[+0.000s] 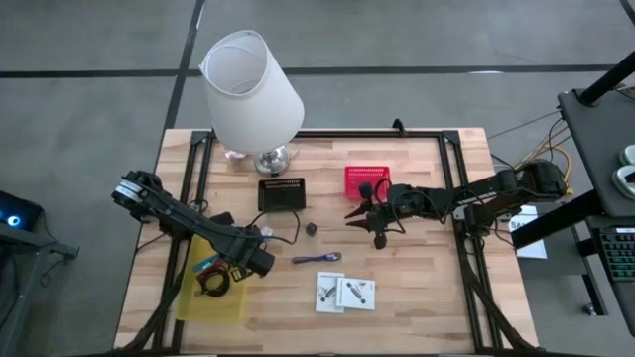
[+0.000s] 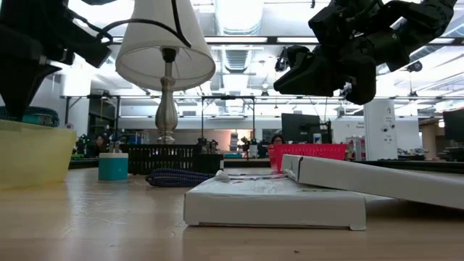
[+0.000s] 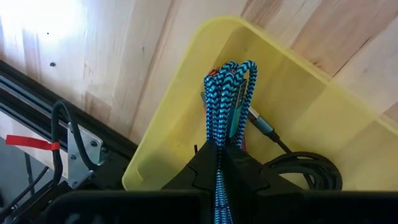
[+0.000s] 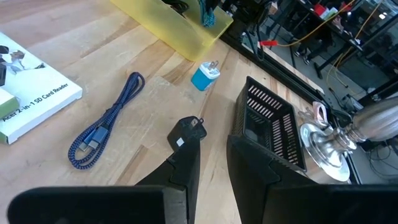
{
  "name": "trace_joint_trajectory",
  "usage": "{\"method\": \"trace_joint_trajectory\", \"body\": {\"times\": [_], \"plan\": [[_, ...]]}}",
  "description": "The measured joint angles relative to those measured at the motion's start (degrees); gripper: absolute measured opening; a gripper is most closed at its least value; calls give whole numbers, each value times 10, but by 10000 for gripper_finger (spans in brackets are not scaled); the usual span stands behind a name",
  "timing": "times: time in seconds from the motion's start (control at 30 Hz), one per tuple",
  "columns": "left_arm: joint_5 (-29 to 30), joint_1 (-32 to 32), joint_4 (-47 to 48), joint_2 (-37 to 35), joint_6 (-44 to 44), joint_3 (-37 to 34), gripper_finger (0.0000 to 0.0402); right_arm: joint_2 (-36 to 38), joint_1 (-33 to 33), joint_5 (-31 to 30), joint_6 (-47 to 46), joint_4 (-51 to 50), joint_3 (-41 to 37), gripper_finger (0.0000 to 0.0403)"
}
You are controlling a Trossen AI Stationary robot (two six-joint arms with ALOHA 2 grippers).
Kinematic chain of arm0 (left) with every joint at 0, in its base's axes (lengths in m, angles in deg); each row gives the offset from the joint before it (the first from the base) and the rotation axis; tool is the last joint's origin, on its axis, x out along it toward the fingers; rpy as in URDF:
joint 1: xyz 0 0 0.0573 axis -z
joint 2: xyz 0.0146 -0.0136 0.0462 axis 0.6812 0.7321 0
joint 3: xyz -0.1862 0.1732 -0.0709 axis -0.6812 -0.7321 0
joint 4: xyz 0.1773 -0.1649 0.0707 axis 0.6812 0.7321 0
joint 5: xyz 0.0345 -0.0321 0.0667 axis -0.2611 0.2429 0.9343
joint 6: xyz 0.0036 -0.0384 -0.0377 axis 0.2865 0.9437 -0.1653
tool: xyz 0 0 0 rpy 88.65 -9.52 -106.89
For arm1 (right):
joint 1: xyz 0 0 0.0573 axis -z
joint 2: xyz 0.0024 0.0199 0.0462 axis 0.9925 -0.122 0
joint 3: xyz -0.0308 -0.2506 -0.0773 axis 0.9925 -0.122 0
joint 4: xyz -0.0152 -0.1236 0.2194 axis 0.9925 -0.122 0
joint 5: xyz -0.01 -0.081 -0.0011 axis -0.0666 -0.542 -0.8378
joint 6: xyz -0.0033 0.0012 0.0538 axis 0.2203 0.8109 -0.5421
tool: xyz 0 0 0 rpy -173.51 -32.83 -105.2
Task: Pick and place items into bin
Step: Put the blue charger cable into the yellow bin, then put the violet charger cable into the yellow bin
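My left gripper (image 1: 253, 260) hangs over the yellow bin (image 1: 203, 302) at the table's near left and is shut on a teal-and-black braided cable (image 3: 225, 102). A black coiled cable (image 3: 314, 173) lies in the bin. My right gripper (image 4: 212, 152) is nearly shut and raised above mid-table (image 1: 369, 226), just short of a small black plug adapter (image 4: 185, 132) that lies on the wood. A dark blue braided cable (image 4: 104, 124), a blue charger (image 4: 204, 76) and two white packets (image 1: 345, 292) lie flat on the table. My left gripper pinches the folded bundle of the braided cable between its two fingers, with the strands (image 3: 219, 177) running between them. The fingers point down into the bin. The bundle's looped end (image 3: 231, 67) hangs below them inside the bin; I cannot tell whether it touches the floor.
A big white lamp (image 1: 253, 89) stands at the far left. A black basket (image 1: 282, 193) and a red basket (image 1: 365, 181) sit at mid-table behind the loose items. A small dark piece (image 1: 311, 229) lies between them. Black frame rails (image 1: 466, 198) run along both table sides.
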Motion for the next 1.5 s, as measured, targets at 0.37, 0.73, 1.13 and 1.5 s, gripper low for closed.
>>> {"method": "trace_joint_trajectory", "body": {"times": [0.37, 0.73, 1.13, 1.5], "plan": [[-2, 0, 1, 0, 0, -1, 61, 0, 0, 0, 0, 0, 0, 68], [9, -5, 7, -1, -19, 12, 143, 0, 0, 0, 0, 0, 0, 68], [181, -5, -91, -2, -108, 52, 144, 0, 0, 0, 0, 0, 0, 68], [192, -5, -417, -1, -375, 51, 144, 0, 0, 0, 0, 0, 0, 68]]}}
